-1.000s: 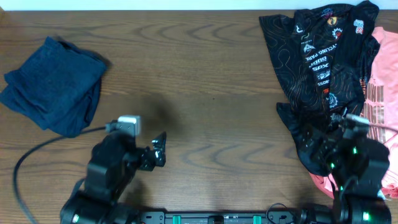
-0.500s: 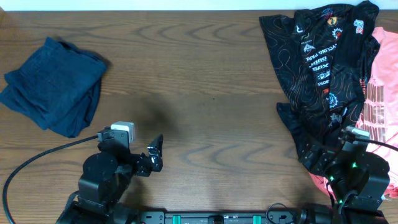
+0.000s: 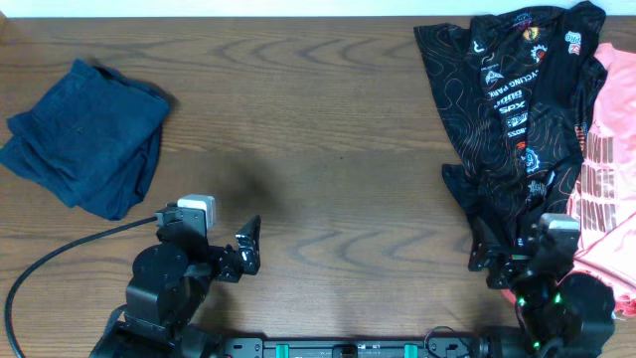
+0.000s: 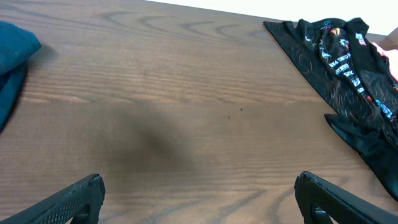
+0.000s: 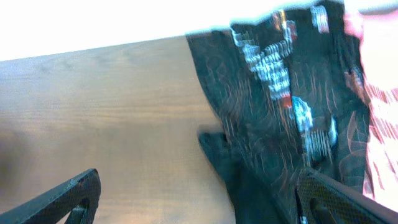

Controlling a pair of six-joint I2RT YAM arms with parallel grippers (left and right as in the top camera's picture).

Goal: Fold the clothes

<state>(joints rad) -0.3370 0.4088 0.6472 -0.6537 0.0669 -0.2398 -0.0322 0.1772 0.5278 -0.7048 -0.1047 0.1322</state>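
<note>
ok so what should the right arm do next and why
Probably ease the right gripper forward onto the near edge of the black jersey: it lies rumpled just ahead, the gripper is open and empty, and the navy shorts look folded.

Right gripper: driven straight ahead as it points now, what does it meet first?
The right gripper would probably meet the near edge of the black printed jersey, just ahead of its open jaws; depth is hard to judge.

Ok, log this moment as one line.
left gripper open, empty | right gripper open, empty | navy garment at left | black jersey over pink shirt, right
</note>
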